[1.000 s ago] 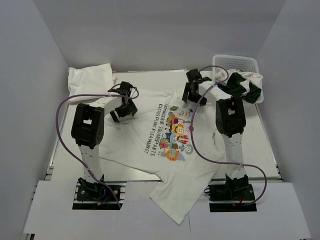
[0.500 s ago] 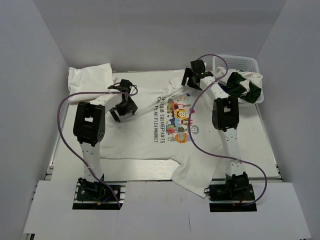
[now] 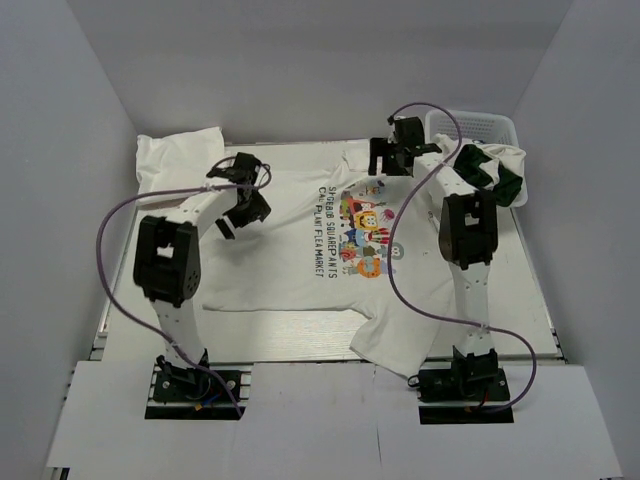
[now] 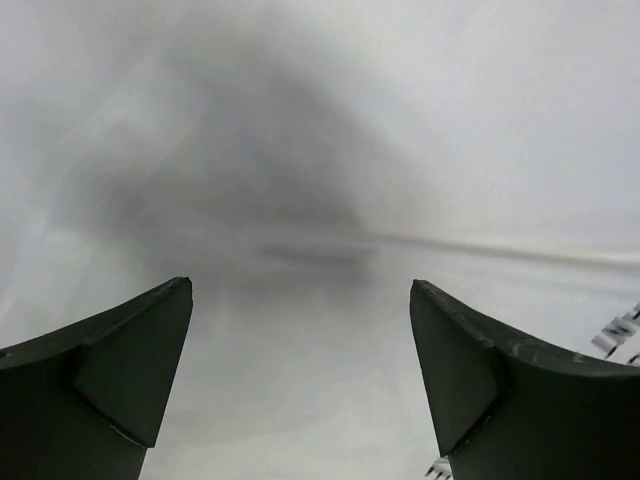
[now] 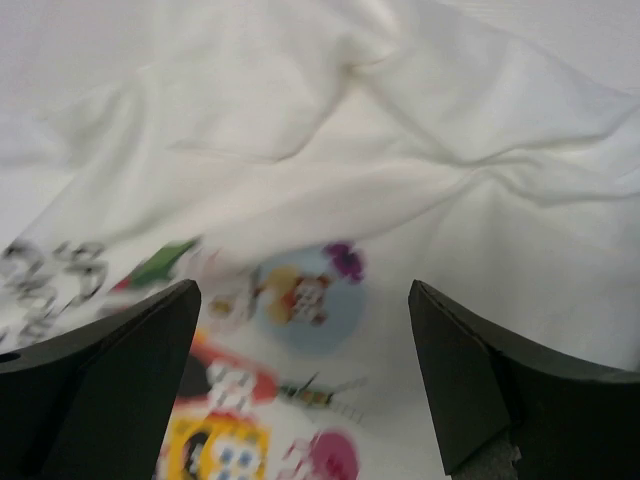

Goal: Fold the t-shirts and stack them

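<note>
A white t-shirt with a colourful cartoon print point(image 3: 300, 255) lies spread front up on the table. Its lower corner is bunched near the front edge. My left gripper point(image 3: 240, 212) is open just above its hem end, and the left wrist view shows plain white cloth point(image 4: 300, 150) between the spread fingers point(image 4: 120, 370). My right gripper point(image 3: 386, 166) is open above the far side of the print. The right wrist view shows the print point(image 5: 300, 300) between the spread fingers point(image 5: 470, 380). Neither gripper holds anything.
A folded white shirt point(image 3: 178, 155) lies at the far left corner. A white lattice basket point(image 3: 478, 127) stands at the far right, with white and dark green shirts point(image 3: 490, 170) spilling over its near rim. Grey walls enclose the table.
The printed shirt has slid away from the front edge towards the far side and lies flatter. My right gripper has moved farther from its base.
</note>
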You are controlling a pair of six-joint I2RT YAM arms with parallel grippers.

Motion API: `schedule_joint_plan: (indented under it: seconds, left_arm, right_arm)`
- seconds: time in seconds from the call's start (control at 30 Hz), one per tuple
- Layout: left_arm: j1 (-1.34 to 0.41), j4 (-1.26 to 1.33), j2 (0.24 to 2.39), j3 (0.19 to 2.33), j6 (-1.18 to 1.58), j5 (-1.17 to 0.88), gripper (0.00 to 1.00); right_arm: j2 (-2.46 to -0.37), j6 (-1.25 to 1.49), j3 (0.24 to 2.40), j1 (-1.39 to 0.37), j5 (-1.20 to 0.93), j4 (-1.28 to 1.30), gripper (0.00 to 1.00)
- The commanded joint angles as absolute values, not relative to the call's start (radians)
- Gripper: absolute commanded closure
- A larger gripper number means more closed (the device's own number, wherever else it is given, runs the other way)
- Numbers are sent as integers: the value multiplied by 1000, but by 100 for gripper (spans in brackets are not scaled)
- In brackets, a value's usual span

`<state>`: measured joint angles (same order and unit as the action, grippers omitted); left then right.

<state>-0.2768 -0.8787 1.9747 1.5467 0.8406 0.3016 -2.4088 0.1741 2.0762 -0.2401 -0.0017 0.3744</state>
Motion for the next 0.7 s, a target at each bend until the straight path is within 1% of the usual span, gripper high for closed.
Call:
schedule_joint_plan:
  seconds: [0.0, 0.07, 0.1, 0.13, 0.17, 0.2, 0.23, 0.3, 0.33, 0.47, 0.57, 0.67]
  left_arm:
    - [-270, -878, 1751, 1380, 899, 342, 0]
    - [-258, -865, 1685, 1236, 948, 331, 0]
    - [-258, -877, 1624, 1194, 974, 356, 0]
    - [-258, -908, 1597, 1127, 997, 371, 0]
    - [-258, -929, 1574, 1097, 1038, 380, 0]
    - [-249, -948, 1536, 1073, 1060, 394, 0]
    - [-249, -989, 1519, 1027, 1084, 403, 0]
    - [-249, -999, 1490, 974, 1132, 414, 0]
    - [-239, -1009, 1477, 927, 1144, 414, 0]
    - [-221, -1063, 1413, 819, 1255, 453, 0]
    - [-201, -1023, 1368, 730, 1255, 430, 0]
    - [-180, -984, 1307, 664, 1295, 430, 0]
  right_arm:
    - [-2124, 14, 1941, -320, -124, 327, 10]
    - [-2016, 6, 1765, -333, -121, 298, 10]
    - [-1914, 8, 1719, -359, -117, 273, 10]
    - [-1884, 6, 1635, -370, -114, 250, 10]
    - [-1852, 6, 1544, -385, -109, 238, 10]
    - [-1766, 26, 1501, -399, -109, 197, 10]
    - [-1740, 35, 1386, -402, -115, 177, 10]
    - [-1644, 116, 1313, -416, -87, 111, 10]
    - [-1626, 120, 1225, -428, -95, 63, 10]
    - [-1546, 156, 1137, -446, -89, 52, 10]
    - [-1525, 164, 1077, -451, -92, 58, 10]
    - [-1537, 182, 1066, -449, -94, 72, 10]
